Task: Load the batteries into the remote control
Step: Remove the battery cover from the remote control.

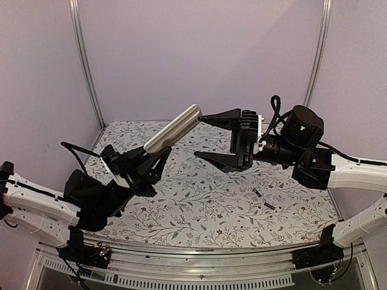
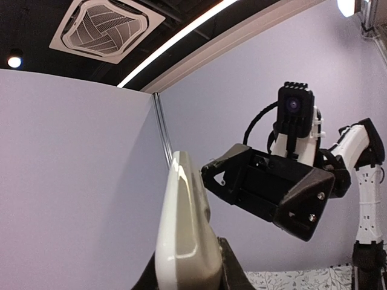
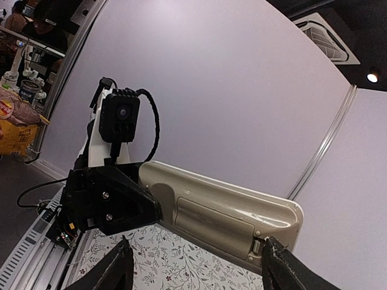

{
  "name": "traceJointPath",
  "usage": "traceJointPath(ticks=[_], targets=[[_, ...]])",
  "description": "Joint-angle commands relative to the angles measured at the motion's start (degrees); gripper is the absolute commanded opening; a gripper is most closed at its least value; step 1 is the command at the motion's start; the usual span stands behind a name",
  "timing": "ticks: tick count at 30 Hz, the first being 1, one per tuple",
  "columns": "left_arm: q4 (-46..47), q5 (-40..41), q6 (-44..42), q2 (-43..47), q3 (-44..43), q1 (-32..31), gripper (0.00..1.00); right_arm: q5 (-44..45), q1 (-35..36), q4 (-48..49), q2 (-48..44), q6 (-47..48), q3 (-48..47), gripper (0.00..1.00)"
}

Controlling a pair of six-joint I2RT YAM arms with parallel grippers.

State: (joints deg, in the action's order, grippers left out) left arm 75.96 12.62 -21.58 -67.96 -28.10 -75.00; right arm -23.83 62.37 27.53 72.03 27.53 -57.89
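Note:
My left gripper [image 1: 154,151] is shut on the lower end of the remote control [image 1: 173,128] and holds it raised and tilted above the table. In the left wrist view the remote [image 2: 184,235] stands edge-on between the fingers. My right gripper [image 1: 201,137] is open wide, its fingertips just beside the remote's upper end, one touching it. The right wrist view shows the remote's grey-tan underside [image 3: 230,211] with the compartment cover [image 3: 211,220] closed. Two dark batteries [image 1: 256,193] [image 1: 269,206] lie on the table under the right arm.
The table is covered with a floral cloth [image 1: 199,199]. Lilac walls with metal corner posts [image 1: 86,66] close in the back and sides. The left gripper's black fingers [image 3: 112,202] show in the right wrist view.

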Motion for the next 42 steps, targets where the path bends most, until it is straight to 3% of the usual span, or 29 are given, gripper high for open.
traceJointPath(ticks=[1, 17, 26, 37, 42], targets=[[-0.89, -2.87, 0.21, -0.12, 0.00, -0.69, 0.00, 2.75, 0.47, -0.23, 1.24, -1.40, -2.03, 0.71], [-3.45, -4.29, -3.01, -0.70, -0.51, -1.14, 0.00, 3.13, 0.47, -2.77, 4.93, -1.66, -4.76, 0.69], [-1.40, 6.86, -7.80, -0.95, -1.14, -1.14, 0.00, -0.96, 0.39, -4.28, 4.63, -0.65, -4.15, 0.61], [1.00, 16.42, -17.82, -3.51, -2.91, 0.21, 0.00, -0.19, -0.69, -6.48, 4.26, -0.91, -3.67, 0.59], [0.47, 18.13, -18.00, -4.11, -3.56, 2.22, 0.00, 2.68, -2.14, -6.46, 3.58, -2.20, -2.18, 0.60]])
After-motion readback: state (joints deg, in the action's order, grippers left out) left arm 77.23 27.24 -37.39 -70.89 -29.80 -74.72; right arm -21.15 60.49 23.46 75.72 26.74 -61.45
